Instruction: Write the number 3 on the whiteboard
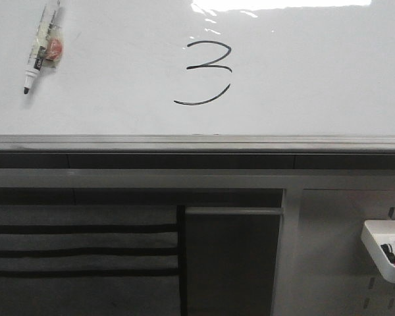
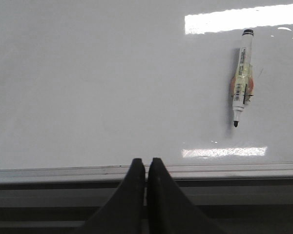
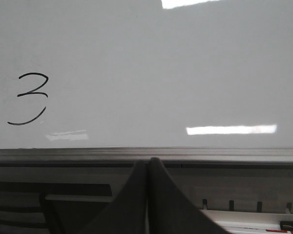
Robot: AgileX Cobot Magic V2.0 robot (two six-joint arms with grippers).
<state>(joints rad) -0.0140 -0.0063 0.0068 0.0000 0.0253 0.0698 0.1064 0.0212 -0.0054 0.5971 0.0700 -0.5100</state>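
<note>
Number 3 [image 1: 207,71] is drawn mid whiteboard [image 1: 316,79]; marker [image 1: 43,46] is stuck at left, light, slick-barrelled, best gripped mid-barrel. Left gripper [image 2: 146,168] and right gripper [image 3: 147,168] are closed, empty

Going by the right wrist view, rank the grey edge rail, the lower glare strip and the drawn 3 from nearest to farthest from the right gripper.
1. Grey edge rail: just past the right gripper, along the whiteboard's border.
2. Lower glare strip: on the board just beyond the rail.
3. Number 3: farthest, off toward the left arm's side.
</note>
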